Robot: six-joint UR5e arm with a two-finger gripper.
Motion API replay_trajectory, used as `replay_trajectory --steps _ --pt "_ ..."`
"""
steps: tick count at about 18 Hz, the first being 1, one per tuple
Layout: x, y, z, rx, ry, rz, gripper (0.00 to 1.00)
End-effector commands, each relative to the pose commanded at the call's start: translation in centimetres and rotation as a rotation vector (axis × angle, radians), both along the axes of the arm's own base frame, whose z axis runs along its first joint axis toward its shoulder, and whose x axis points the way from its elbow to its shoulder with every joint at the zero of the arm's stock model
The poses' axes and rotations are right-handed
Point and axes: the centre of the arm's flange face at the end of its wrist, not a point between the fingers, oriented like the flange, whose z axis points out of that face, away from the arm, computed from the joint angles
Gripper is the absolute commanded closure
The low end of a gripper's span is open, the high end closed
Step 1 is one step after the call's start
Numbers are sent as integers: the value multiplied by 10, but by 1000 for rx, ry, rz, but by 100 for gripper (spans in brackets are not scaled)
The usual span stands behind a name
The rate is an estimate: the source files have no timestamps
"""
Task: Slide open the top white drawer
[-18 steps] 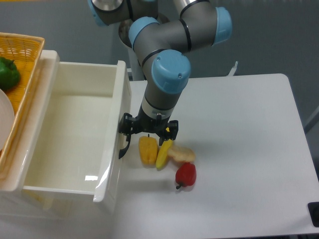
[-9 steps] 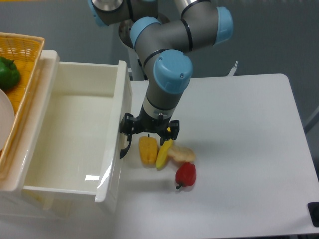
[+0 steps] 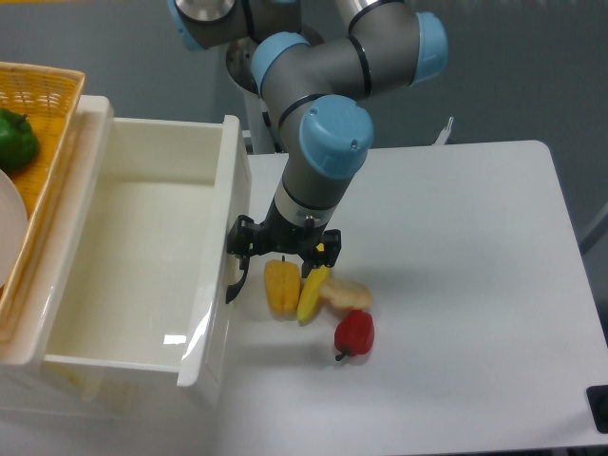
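End effector (image 3: pixel 283 249) is hanging just right of the drawer (image 3: pixel 142 247) front, its left finger reaching toward the black handle (image 3: pixel 234 275); the fingers are spread, not pinching the handle. Drawer is lying to the left, already pulled well out, its long axis running up and down the view, and any further pull is heading right along the surface (image 3: pixel 456 285).

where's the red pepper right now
The red pepper lies on the white table, lower centre of the camera view, just right of and below the banana and the yellow pepper.
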Motion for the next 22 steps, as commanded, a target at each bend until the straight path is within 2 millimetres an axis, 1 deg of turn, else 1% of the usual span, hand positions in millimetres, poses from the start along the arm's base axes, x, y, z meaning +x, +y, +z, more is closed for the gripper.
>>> replay_trajectory --steps 5,15,18,20,22 --pt "-4 -3 1 11 -10 12 0" --pt "-2 -3 -4 22 -45 18 0" --pt "-11 -10 0 27 -37 32 0" --pt "-14 -10 8 37 -9 27 0" --pt "-22 -13 14 45 4 37 0"
